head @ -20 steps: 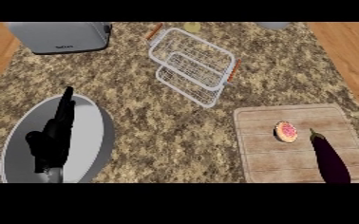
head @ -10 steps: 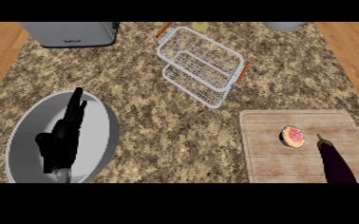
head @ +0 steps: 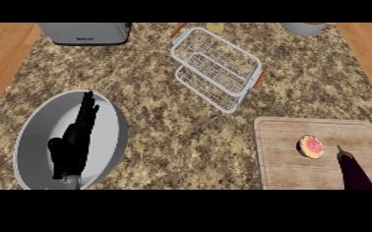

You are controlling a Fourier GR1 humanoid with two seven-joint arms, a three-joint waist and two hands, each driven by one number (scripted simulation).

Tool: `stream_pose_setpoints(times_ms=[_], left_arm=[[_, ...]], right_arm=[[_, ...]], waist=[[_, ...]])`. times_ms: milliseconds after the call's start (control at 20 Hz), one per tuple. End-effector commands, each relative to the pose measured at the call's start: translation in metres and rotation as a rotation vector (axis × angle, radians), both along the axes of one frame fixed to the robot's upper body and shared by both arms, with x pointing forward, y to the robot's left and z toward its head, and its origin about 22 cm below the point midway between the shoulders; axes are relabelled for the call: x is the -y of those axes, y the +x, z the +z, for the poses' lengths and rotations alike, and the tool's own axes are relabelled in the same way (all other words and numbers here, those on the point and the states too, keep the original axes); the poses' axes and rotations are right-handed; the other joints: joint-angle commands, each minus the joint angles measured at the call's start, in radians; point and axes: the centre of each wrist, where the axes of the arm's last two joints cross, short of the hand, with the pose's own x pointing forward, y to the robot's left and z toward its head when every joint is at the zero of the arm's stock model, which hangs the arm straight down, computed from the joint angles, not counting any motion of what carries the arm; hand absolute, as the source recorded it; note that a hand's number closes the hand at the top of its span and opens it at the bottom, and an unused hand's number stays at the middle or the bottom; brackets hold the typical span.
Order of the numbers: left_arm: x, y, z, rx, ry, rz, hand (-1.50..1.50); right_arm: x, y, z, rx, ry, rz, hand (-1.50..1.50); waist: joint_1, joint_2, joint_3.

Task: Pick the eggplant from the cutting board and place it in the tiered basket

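Purple eggplant point(head: 354, 171) is lying lengthwise on the cutting board point(head: 291, 152), far right of the left hand point(head: 73, 142). That hand's fingers are resting straight, holding nothing; the right hand is showing nowhere.

Bare counter point(head: 167, 142) lies open between the cutting board point(head: 291, 152) at near right and the tiered basket point(head: 216, 73) farther in. Nothing stands on that stretch. The round slice point(head: 312, 146) sits just left of the eggplant point(head: 353, 169) (crowding that side).
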Motion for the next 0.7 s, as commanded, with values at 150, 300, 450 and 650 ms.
stream_pose_setpoints(times_ms=[150, 300, 450, 650], left_arm=[[0.012, -0.016, -0.034, -0.166, -0.024, -0.012, 0.00], [0.009, -0.017, -0.038, -0.183, -0.043, 0.007, 0.00], [-0.004, -0.016, -0.042, -0.164, -0.011, 0.006, 0.00], [0.006, -0.018, -0.041, -0.173, -0.020, -0.001, 0.00]], right_arm=[[-0.019, -0.004, -0.020, -0.137, -0.110, -0.042, -1.50], [-0.032, -0.006, -0.019, -0.231, -0.128, -0.063, -1.50], [-0.038, -0.010, -0.036, -0.307, -0.131, -0.077, -1.50], [-0.046, 0.006, -0.044, -0.296, -0.084, -0.060, -1.50]], waist=[[0.029, 0.019, -0.010], [0.018, 0.016, -0.011], [0.022, 0.017, -0.011], [0.027, 0.016, -0.010]])
